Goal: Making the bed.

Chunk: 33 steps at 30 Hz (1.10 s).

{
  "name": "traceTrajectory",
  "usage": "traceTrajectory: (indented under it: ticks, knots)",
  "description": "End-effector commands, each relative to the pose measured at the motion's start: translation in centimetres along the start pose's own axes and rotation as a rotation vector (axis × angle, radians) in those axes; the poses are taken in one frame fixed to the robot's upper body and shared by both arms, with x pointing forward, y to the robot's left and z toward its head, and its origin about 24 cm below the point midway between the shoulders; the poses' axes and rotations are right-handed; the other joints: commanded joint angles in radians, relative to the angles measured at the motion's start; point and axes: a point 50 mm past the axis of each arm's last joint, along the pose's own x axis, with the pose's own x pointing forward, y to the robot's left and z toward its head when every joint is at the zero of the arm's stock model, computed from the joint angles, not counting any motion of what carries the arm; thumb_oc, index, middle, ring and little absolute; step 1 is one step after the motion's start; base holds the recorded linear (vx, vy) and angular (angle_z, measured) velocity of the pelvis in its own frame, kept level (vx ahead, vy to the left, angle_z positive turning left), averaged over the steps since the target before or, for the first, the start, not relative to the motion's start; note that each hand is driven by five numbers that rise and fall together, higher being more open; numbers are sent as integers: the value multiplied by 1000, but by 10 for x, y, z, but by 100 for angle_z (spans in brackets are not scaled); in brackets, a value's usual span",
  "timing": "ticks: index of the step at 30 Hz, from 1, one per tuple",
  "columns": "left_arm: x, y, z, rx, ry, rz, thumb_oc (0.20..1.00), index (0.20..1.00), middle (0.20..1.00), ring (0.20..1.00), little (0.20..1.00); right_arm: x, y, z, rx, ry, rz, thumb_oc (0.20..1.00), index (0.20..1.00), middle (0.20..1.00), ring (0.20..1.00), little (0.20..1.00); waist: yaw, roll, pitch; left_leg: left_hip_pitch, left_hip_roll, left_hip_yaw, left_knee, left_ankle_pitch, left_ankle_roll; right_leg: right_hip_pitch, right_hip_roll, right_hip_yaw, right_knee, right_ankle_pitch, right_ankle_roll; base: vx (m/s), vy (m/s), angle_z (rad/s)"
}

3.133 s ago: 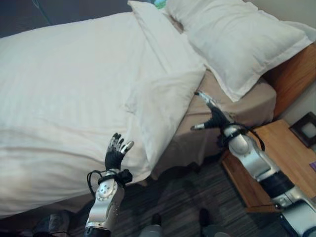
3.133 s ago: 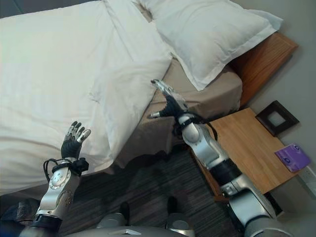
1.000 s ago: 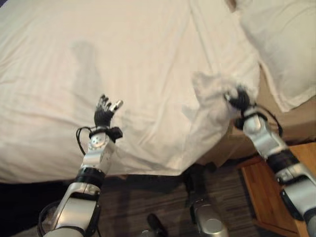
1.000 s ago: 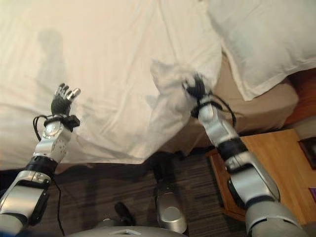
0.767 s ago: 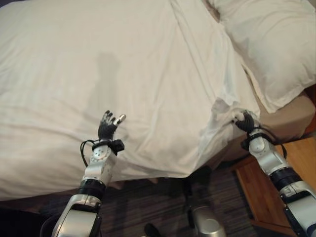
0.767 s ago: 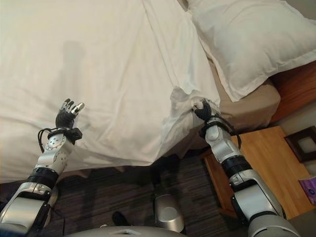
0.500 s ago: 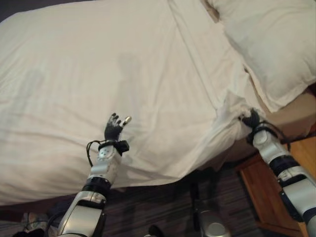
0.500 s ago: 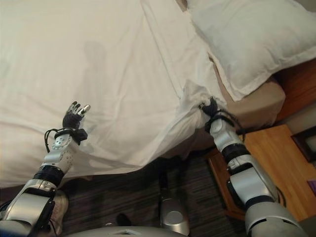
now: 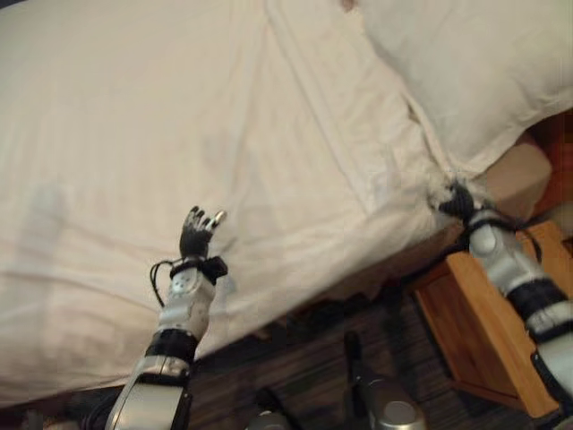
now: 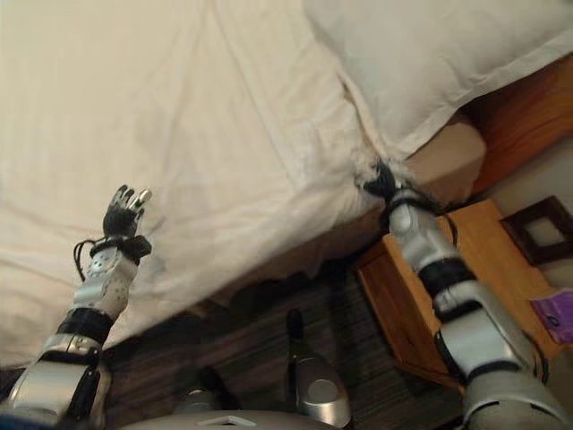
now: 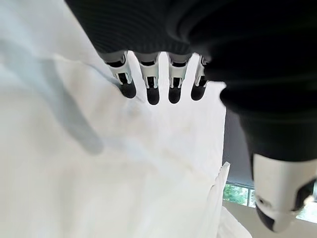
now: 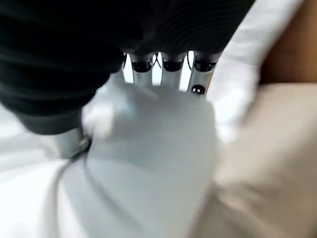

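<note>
My right hand (image 10: pixel 383 184) pinches the duvet (image 9: pixel 224 134) corner at the bed's right edge, just under the pillow (image 10: pixel 430 54), while my left hand (image 9: pixel 197 235) hovers spread over the near side; next, I judge, draw that corner taut toward the headboard (image 10: pixel 524 98).

Head views were evenly lit: duvet (image 9: pixel 179 134) bright, floor (image 9: pixel 304 358) under the bed edge dim. Left wrist view was nearly blown out on the duvet, with a grey shadow (image 11: pixel 74 124) across it and daylight at a window (image 11: pixel 237 193).
</note>
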Motion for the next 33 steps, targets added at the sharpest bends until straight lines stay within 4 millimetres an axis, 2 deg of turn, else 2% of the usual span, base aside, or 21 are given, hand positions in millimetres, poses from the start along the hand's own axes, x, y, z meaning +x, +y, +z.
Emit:
traceTrajectory:
  ticks: [1, 2, 3, 5, 9, 13, 14, 17, 18, 19, 21, 22, 24, 25, 26, 27, 28, 30, 31, 32, 33]
  knots:
    - [1, 1, 11, 39, -79, -5, 1000, 1000, 1000, 1000, 1000, 0, -23, -12, -70, 14, -85, 1000, 1000, 1000, 1000, 1000, 16, -7, -35, -88, 17, -105, 52, 136, -34, 78, -114, -9, 14, -119, 109, -155, -164, -14]
    - [-10, 3, -2, 34, -50, -8, 1000, 1000, 1000, 1000, 1000, -21, -8, -32, 83, 89, -109, 1000, 1000, 1000, 1000, 1000, 14, -40, -38, -98, -46, -171, 177, 15, -1, 83, -128, -32, 14, -95, 96, -164, -167, 3]
    - [-10, 3, -3, 36, -49, -9, 1000, 1000, 1000, 1000, 1000, -22, -8, -32, 84, 91, -108, 1000, 1000, 1000, 1000, 1000, 15, -41, -41, -103, -47, -171, 177, 18, 1, 79, -129, -31, 14, -92, 95, -125, -115, 19]
    - [-17, 7, -11, 21, -27, 1, 1000, 1000, 1000, 1000, 1000, -38, 4, -43, 100, 122, -93, 1000, 1000, 1000, 1000, 1000, 3, -50, -56, -88, -61, -173, 240, -55, 19, 92, -132, -55, 14, -99, 88, -37, -11, 21]
    - [-27, 1, -30, 61, 35, -30, 1000, 1000, 1000, 1000, 1000, -57, 29, -62, 30, 197, -26, 1000, 1000, 1000, 1000, 1000, -24, -18, -100, 1, -80, -163, 71, -12, 20, 96, -118, -89, 14, -94, 101, 15, 91, 35]
    - [-28, -13, -25, 62, 9, -78, 1000, 1000, 1000, 1000, 1000, -74, 38, -110, -215, 405, 88, 1000, 1000, 1000, 1000, 1000, -30, -37, -124, 48, -75, -148, -10, 9, 14, 110, -124, -104, 14, -80, 111, 12, 71, 24]
    - [-28, -17, -23, 52, 5, -91, 1000, 1000, 1000, 1000, 1000, -86, 46, -131, -294, 528, 167, 1000, 1000, 1000, 1000, 1000, -25, -43, -130, 50, -72, -145, -11, 8, 14, 114, -126, -106, 14, -76, 114, 24, 39, 7]
    - [-29, -20, -22, 39, 14, -113, 1000, 1000, 1000, 1000, 1000, -107, 67, -152, -336, 668, 326, 1000, 1000, 1000, 1000, 1000, -18, -59, -140, 55, -64, -140, -11, 6, 13, 123, -130, -112, 14, -71, 115, 11, 25, 8]
    - [-29, -20, -22, 39, 13, -111, 1000, 1000, 1000, 1000, 1000, -106, 67, -151, -336, 666, 325, 1000, 1000, 1000, 1000, 1000, -20, -60, -140, 55, -64, -140, -11, 7, 13, 123, -131, -113, 14, -71, 115, 14, 15, 6]
    - [-30, -17, -18, 39, 1, -127, 1000, 1000, 1000, 1000, 1000, -120, 72, -164, -341, 743, 391, 1000, 1000, 1000, 1000, 1000, -15, -71, -148, 56, -58, -137, -11, 6, 10, 128, -132, -115, 14, -68, 118, 7, 18, 4]
    - [-30, -12, -14, 47, -9, -126, 1000, 1000, 1000, 1000, 1000, -136, 69, -179, -327, 819, 416, 1000, 1000, 1000, 1000, 1000, -14, -83, -158, 55, -55, -138, -11, 9, 8, 129, -131, -118, 14, -67, 120, 6, 12, 3]
    - [-32, -2, -12, 28, -19, -97, 1000, 1000, 1000, 1000, 1000, -141, 64, -186, -293, 850, 403, 1000, 1000, 1000, 1000, 1000, -12, -91, -166, 51, -54, -142, -11, 12, 7, 130, -130, -121, 14, -66, 122, 14, 29, 12]
    - [-33, 5, -11, 18, -26, -71, 1000, 1000, 1000, 1000, 1000, -124, 50, -179, -221, 792, 304, 1000, 1000, 1000, 1000, 1000, -18, -93, -171, 50, -55, -139, -11, 12, 7, 126, -130, -116, 14, -66, 123, 24, 27, 6]
    - [-33, 5, -10, 16, -38, -66, 1000, 1000, 1000, 1000, 1000, -94, 38, -155, -83, 682, 164, 1000, 1000, 1000, 1000, 1000, -23, -89, -176, 50, -58, -136, -11, 12, 8, 124, -130, -111, 14, -65, 124, 36, 15, -6]
    - [-32, 5, -10, 14, -40, -60, 1000, 1000, 1000, 1000, 1000, -83, 33, -144, 13, 637, 100, 407, 407, 407, 407, 407, -24, -85, -178, 49, -59, -136, -11, 12, 8, 123, -130, -109, 14, -66, 124, 36, 10, -11]
    - [-32, 2, -11, 20, -39, -64, 1000, 1000, 1000, 1000, 1000, -59, 22, -111, 192, 499, -27, 200, 200, 200, 200, 200, -30, -80, -180, 50, -61, -133, -11, 12, 9, 122, -130, -104, 14, -66, 125, 27, 8, -9]
    - [-32, 2, -11, 23, -38, -63, 1000, 1000, 1000, 1000, 1000, -53, 16, -102, 249, 465, -71, 200, 200, 200, 200, 200, -31, -76, -181, 51, -62, -133, -11, 11, 10, 122, -131, -103, 14, -67, 125, 28, 3, -11]
    - [-30, -2, -11, 23, -41, -75, 1000, 1000, 1000, 1000, 1000, -36, 1, -61, 572, 297, -217, 200, 200, 200, 200, 200, -37, -64, -180, 51, -62, -132, -11, 11, 10, 120, -134, -100, 14, -70, 125, 10, 0, -10]
    - [-29, -3, -7, 21, -55, -78, 1000, 1000, 1000, 1000, 1000, -30, -8, -42, 828, 214, -295, 200, 200, 200, 200, 200, -37, -57, -180, 47, -63, -136, -11, 16, 11, 115, -136, -99, 14, -68, 123, 0, 0, 0]
    - [-29, -3, -5, -16, -70, -79, 1000, 1000, 1000, 1000, 1000, -27, -12, -19, 1168, 88, -313, 200, 200, 200, 200, 200, -35, -49, -177, 45, -65, -140, -11, 17, 11, 115, -140, -100, 14, -70, 124, 0, 0, 0]
    - [-29, -4, -7, -29, -65, -80, 1000, 1000, 1000, 1000, 1000, -28, -15, -13, 1464, 31, -418, 200, 200, 200, 200, 200, -36, -35, -174, 45, -66, -149, -11, 12, 11, 118, -144, -101, 14, -78, 126, 0, 0, 0]
